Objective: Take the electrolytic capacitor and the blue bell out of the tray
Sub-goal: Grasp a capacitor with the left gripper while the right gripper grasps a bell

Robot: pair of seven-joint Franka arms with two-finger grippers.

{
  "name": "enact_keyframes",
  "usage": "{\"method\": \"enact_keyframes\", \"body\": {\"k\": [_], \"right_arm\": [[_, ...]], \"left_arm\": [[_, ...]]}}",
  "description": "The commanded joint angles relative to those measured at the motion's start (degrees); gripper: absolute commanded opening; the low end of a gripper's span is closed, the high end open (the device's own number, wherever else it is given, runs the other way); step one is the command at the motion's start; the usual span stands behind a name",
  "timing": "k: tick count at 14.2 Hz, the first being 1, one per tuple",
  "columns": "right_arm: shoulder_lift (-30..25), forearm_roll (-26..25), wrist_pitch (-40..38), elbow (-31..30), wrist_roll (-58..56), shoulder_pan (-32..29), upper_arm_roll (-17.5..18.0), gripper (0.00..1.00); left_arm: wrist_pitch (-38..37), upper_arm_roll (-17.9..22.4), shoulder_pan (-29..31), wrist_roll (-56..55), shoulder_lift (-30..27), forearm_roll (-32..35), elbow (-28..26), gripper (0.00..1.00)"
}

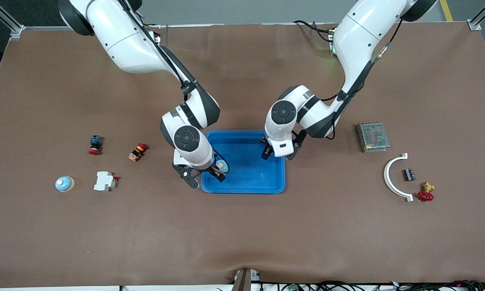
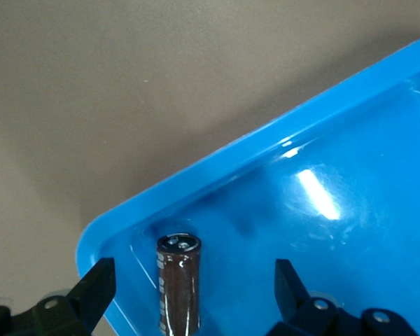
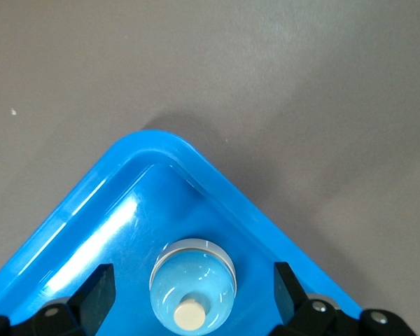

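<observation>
Both grippers wide open, holding nothing. Left gripper straddles capacitor in tray corner, one o'clock. Right gripper straddles blue bell, seven o'clock corner. Advice: descend centred, avoid rim, close squarely.

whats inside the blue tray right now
In the tray: a blue bell in one corner and a brown capacitor in another. The grippers hide parts of its floor.

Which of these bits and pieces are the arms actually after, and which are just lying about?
Part of the job:
- tray
- electrolytic capacitor, in the tray, between the left gripper's open fingers
- blue bell, in the tray, between the right gripper's open fingers

Lying about on the table:
- second bell
- red valve
- white curved piece
- metal box
</observation>
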Motion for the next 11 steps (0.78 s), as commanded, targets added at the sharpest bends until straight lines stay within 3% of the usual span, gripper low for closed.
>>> {"method": "enact_keyframes", "body": {"k": [1, 11], "right_arm": [[1.95, -0.99, 1.84, 1.15, 2.39, 1.37, -0.57, 1.0], [4.42, -1.51, 2.73, 1.77, 4.07, 3.22, -0.66, 1.0]], "left_arm": [[2.01, 0.11, -0.85, -2.5, -0.24, 1.55, -0.64, 1.0], [3.24, 0.19, -1.9, -6.37, 2.75, 5.68, -0.73, 1.0]]}}
